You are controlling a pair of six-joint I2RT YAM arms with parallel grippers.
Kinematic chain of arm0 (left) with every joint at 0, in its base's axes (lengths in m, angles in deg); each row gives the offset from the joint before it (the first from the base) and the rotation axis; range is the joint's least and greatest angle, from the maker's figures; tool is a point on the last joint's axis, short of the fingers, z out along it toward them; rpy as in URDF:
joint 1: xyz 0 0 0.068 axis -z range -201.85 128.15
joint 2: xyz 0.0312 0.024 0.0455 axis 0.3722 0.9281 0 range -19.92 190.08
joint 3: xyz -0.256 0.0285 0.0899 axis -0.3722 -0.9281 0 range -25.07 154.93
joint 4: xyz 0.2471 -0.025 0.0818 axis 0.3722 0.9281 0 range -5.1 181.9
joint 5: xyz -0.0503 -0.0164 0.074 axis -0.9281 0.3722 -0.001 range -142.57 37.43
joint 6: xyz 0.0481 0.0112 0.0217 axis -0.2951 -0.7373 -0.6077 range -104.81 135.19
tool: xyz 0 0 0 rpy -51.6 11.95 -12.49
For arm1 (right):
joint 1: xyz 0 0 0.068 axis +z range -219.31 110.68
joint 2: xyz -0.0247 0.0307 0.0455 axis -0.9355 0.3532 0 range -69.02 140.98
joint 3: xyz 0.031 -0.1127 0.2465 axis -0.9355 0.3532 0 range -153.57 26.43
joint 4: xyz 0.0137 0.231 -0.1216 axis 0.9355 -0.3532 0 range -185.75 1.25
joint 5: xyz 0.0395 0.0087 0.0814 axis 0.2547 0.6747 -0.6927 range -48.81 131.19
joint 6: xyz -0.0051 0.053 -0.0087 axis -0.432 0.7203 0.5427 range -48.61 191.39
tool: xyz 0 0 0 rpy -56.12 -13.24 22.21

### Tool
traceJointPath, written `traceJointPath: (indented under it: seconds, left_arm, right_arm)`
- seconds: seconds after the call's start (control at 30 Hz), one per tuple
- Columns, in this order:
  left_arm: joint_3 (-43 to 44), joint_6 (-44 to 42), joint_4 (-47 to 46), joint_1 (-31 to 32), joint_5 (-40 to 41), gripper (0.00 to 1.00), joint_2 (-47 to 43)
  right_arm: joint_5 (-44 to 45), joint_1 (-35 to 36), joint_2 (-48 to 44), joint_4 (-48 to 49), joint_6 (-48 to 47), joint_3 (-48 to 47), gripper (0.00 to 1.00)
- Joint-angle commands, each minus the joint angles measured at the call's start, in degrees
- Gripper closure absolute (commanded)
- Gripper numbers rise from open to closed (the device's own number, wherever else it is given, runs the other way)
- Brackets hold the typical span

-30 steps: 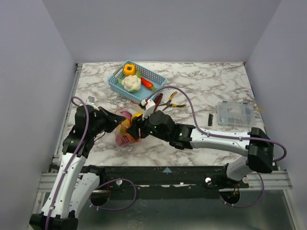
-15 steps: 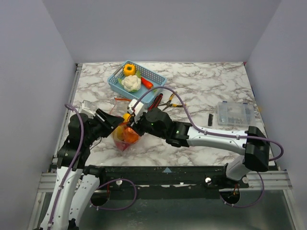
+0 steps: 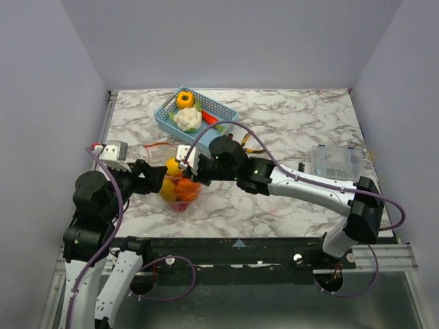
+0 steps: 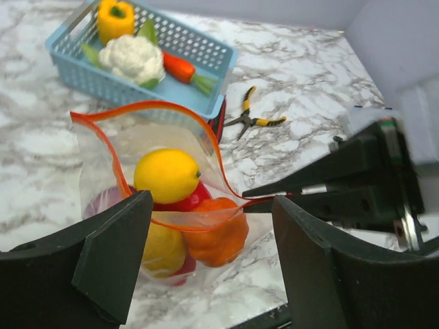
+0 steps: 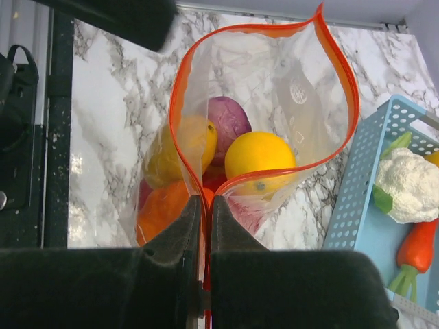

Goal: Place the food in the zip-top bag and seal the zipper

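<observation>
Left hand [image 4: 209, 205] was at the near left side of the bag [image 3: 182, 195], fingers spread wide, gripping nothing; the bag's near lip sat in the gap between them. Right hand [image 5: 204, 202] was at the bag's right end, fingers pressed together on the zipper [image 5: 173, 123], pinching that end of the strip. The bag stood on the worktop [image 3: 288, 123] between the two hands, mouth up and gaping, zipper unsealed and bowed into a loop. Food [image 4: 192, 219] sat inside the bag: lemon [image 4: 167, 175] on top, orange piece [image 4: 216, 240] low on the right, purple piece [image 5: 230, 120] at the back, red piece [image 4: 185, 200] under the lemon. Just beyond the bag was a blue basket [image 4: 137, 89] holding a cauliflower [image 4: 134, 58], yellow pepper [image 4: 114, 17] and carrot [image 4: 182, 67]. Pliers [image 4: 250, 120] lay right of the bag's far side, near the basket. A clear box [image 3: 335, 162] sat well right of the bag.
</observation>
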Motion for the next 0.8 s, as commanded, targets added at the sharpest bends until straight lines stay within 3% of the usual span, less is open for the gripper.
traceJointPath:
  seconds: [0.0, 0.2, 0.47, 0.63, 0.77]
  left_arm:
    - [-5.1, -11.7, -13.8, -0.1, -13.7, 0.3, -3.1]
    - [-11.7, -12.3, -23.4, 0.0, -22.2, 0.29, -4.7]
    - [-10.0, -12.1, -23.2, 1.2, -26.2, 0.28, 1.5]
    - [-7.4, -18.8, -16.9, 7.8, -19.1, 0.31, 5.7]
    - [-8.3, -20.7, -15.6, 9.4, -18.6, 0.33, 6.5]
  right_arm:
    - [-14.4, -6.1, -1.6, -2.6, -1.4, -2.1, 1.0]
    - [-21.9, -9.5, -0.5, -5.1, 0.2, -3.6, 1.0]
    - [-27.6, -12.3, 1.2, -8.7, 0.1, -6.4, 1.0]
    - [-28.9, -12.7, 2.2, -10.9, 0.1, -8.3, 1.0]
    - [-29.2, -12.9, 1.9, -11.6, 0.5, -7.9, 1.0]
